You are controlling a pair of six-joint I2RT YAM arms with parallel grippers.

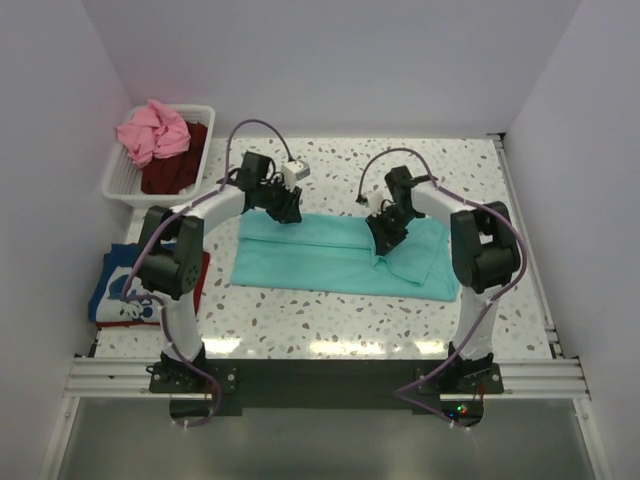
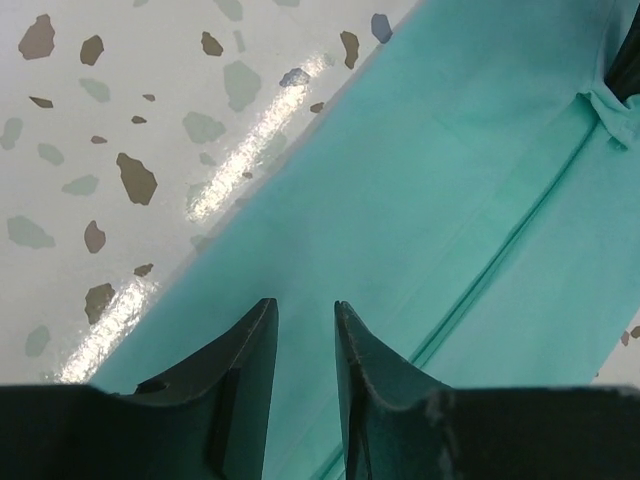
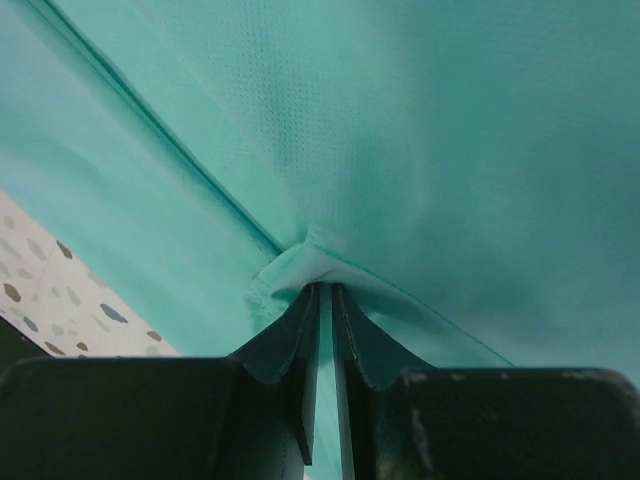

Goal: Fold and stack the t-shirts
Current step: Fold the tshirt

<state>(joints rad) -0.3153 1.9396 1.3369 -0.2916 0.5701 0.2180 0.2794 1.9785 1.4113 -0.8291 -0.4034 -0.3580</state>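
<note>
A teal-green t-shirt (image 1: pixel 330 262) lies partly folded across the middle of the table, with a long fold line (image 2: pixel 520 225) running along it. My left gripper (image 1: pixel 290 212) (image 2: pixel 305 305) hovers open over the shirt's back left edge, and only flat cloth shows in the gap between its fingers. My right gripper (image 1: pixel 383 243) (image 3: pixel 325 287) is over the shirt's right part. Its jaws are nearly together and pinch a bunched fold of the teal cloth (image 3: pixel 300 262) at their tips.
A white slatted basket (image 1: pixel 120 180) at the back left holds a pink t-shirt (image 1: pixel 150 130) and a dark maroon one (image 1: pixel 175 170). A folded blue t-shirt with white print (image 1: pixel 125 290) lies on a red one (image 1: pixel 203 270) at the left edge. White walls enclose the speckled table (image 1: pixel 330 170).
</note>
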